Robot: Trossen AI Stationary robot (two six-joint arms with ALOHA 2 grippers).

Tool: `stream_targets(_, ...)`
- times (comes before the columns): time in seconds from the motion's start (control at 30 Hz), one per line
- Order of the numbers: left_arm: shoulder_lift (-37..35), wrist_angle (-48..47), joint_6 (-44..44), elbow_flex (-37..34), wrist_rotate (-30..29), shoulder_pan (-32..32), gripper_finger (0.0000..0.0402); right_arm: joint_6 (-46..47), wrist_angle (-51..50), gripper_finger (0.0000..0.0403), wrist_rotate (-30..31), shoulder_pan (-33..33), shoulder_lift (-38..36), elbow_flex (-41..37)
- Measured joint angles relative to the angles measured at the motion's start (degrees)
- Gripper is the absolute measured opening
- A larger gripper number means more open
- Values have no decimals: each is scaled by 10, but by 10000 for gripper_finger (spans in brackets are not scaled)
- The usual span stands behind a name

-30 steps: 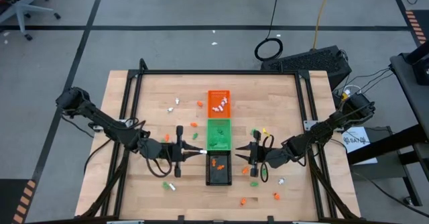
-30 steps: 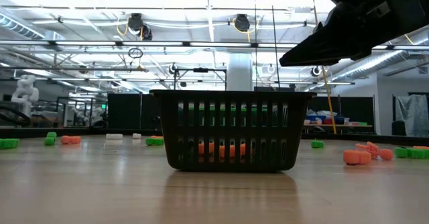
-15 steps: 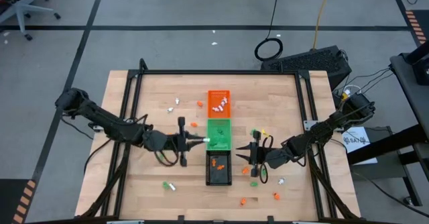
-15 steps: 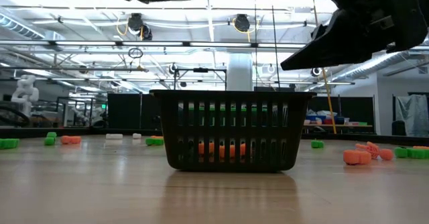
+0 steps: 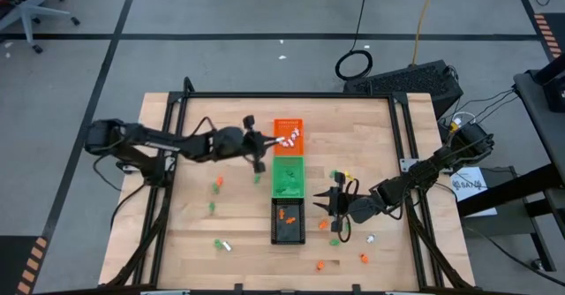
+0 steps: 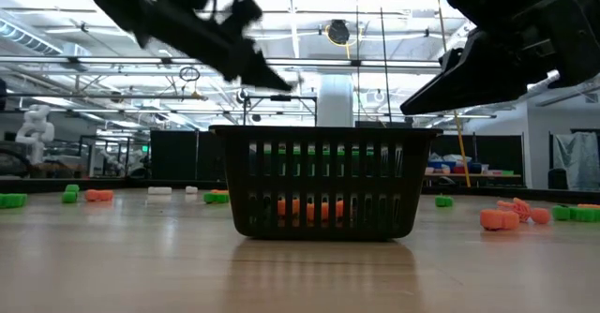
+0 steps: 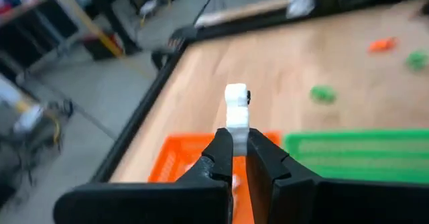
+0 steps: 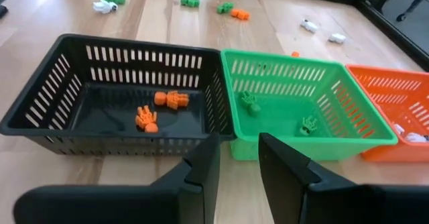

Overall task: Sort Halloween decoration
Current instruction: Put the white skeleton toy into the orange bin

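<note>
desk (image 5: 194, 242): light wood with a black frame, three small baskets in a row down the middle, trinkets scattered on both sides
left arm (image 5: 150, 141): reaches in from the desk's left edge to the far end of the basket row
right arm (image 5: 424, 173): comes in from the right edge, low beside the black basket
black basket (image 8: 100, 110): nearest end of the row, orange trinkets (image 8: 164, 106) lying inside
green basket (image 8: 315, 110): middle, touching the black one, green trinkets (image 8: 278, 113) inside
orange basket (image 5: 288, 137): far end, white pieces inside
left pincer (image 7: 239, 140): pressed together on a white trinket (image 7: 236, 108), above the orange basket's left edge; the piece sticks out past the fingertips
right pincer (image 8: 238, 153): fingers spread with a gap, holding nothing, just right of the black basket, pointing at the black/green join
loose trinkets (image 5: 214, 240): orange, green and white bits lie on the desk, a few left of the baskets, more near the right pincer
</note>
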Motion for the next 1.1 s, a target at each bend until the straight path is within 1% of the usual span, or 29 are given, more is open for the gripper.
stream_targets(0.1,41,6,-18,0,14,32,12,9,-11,89,0,0,0,0)
stream_targets(0.2,85,32,-38,0,21,52,12,9,-13,89,0,0,0,0)
stream_targets(0.3,125,59,-46,2,27,60,13,9,-14,89,0,0,0,0)
stream_targets(0.47,165,56,-72,28,30,62,31,9,-14,89,0,0,0,0)
stream_targets(0.6,175,56,-86,41,30,61,62,9,-14,89,0,0,0,0)
stream_targets(0.87,175,54,-105,42,25,60,124,9,-14,89,0,0,0,0)
stream_targets(1.0,175,52,-152,42,18,45,131,11,-16,89,0,0,0,0)
stream_targets(1.1,170,38,-175,42,18,28,131,31,-29,89,0,1,0,0)
